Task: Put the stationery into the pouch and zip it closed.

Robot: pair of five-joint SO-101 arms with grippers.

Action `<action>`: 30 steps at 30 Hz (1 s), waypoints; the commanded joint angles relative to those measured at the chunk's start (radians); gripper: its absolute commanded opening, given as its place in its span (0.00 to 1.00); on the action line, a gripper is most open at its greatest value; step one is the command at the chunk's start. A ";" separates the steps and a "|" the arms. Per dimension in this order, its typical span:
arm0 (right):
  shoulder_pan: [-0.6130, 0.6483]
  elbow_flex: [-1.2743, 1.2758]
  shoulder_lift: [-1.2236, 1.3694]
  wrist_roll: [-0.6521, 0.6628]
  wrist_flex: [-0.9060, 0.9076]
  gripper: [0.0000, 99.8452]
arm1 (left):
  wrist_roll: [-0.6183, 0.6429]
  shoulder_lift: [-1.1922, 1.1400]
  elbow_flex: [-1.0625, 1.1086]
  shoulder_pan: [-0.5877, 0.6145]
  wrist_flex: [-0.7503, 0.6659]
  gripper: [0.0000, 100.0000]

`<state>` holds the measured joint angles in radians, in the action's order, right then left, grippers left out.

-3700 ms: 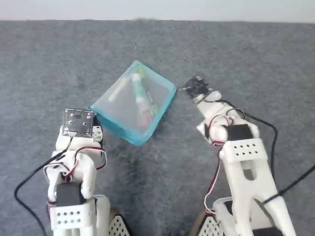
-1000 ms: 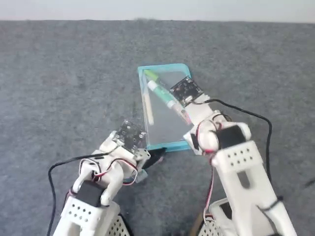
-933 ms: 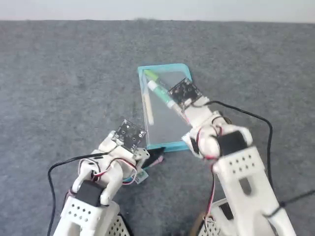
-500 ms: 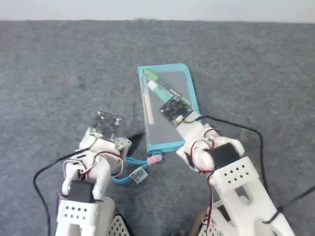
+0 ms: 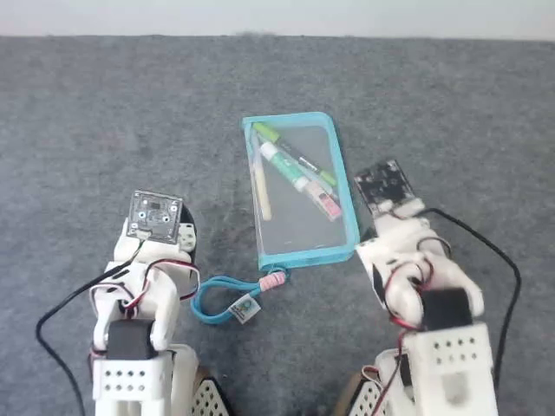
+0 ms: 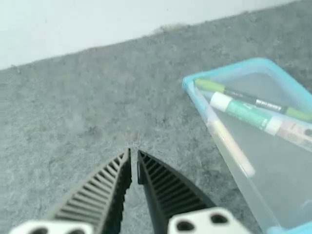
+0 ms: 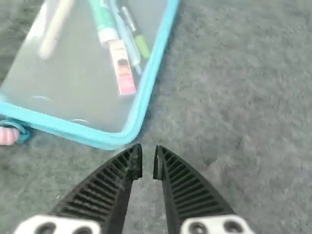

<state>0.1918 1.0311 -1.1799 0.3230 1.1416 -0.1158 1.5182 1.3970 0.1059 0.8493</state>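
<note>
The pouch (image 5: 299, 232) lies clear of the grey worktop's (image 5: 87, 104) far edge, left end effector (image 6: 134, 155) and right end effector (image 7: 147, 151) closed, empty.

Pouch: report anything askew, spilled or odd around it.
Nothing stands out. The pouch lies flat on the carpet, pens inside, none spilled. Its wrist strap trails loose from the near end. The left hand and right hand sit clear of it.

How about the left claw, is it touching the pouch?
Apart. The left wrist view shows bare carpet between the left claw and the pouch.
</note>
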 commanded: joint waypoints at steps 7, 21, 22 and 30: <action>-0.050 0.236 -0.390 0.000 0.042 0.06 | 0.025 0.018 -0.116 0.006 0.006 0.02; -0.188 0.420 -0.627 0.080 0.084 0.06 | 0.137 0.298 -0.042 0.006 0.150 0.02; -0.202 0.425 -0.628 0.080 0.084 0.06 | 0.137 0.288 -0.024 0.006 0.150 0.02; -0.217 0.560 -0.628 0.080 0.058 0.06 | 0.135 0.305 0.280 0.008 -0.077 0.02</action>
<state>-0.0092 1.5528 -1.8013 0.3936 1.2229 0.0054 1.8006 1.5489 0.1105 0.9198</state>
